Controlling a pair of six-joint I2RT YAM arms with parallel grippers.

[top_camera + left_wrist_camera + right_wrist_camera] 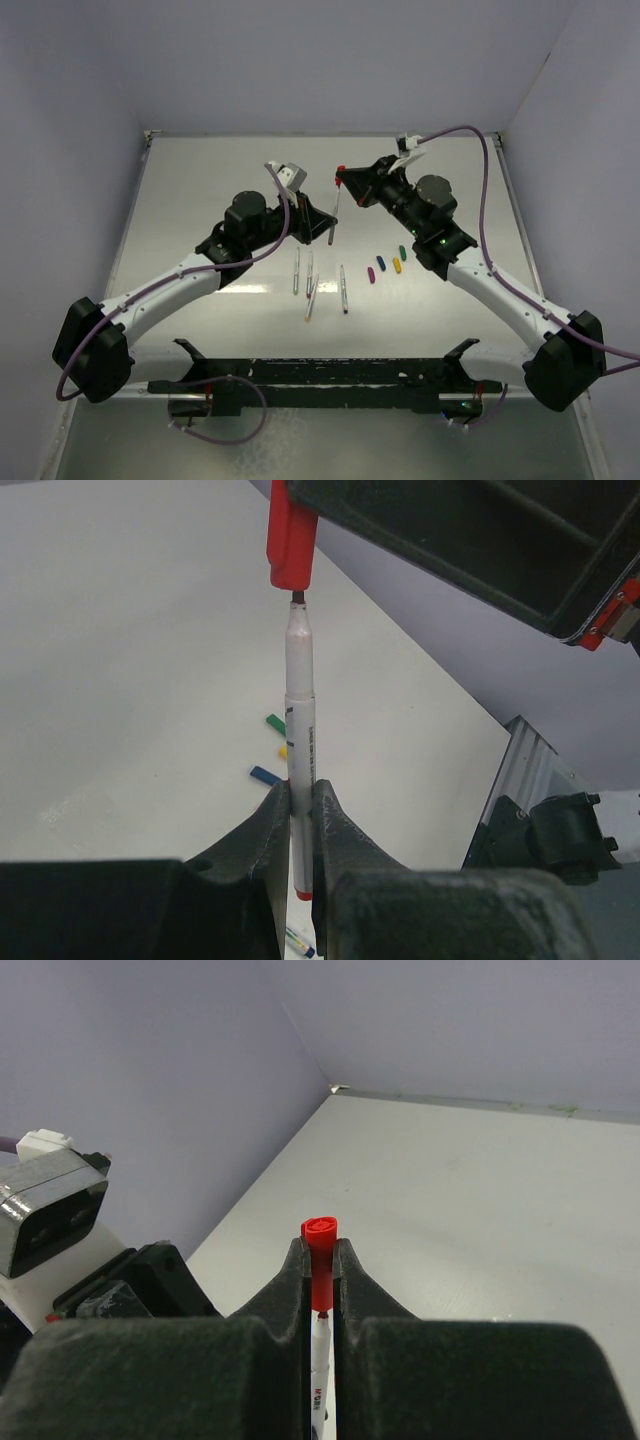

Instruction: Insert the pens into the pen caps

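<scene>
Even soft light, close claws blurred.

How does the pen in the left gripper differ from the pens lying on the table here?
The held pen is raised in the air, pinched in the left gripper; the table pens lie flat on the table, ungripped. The held pen's tip is right at the mouth of the red cap, which the right gripper holds; the table pens lie apart from the loose caps. All share thin white bodies.
</scene>
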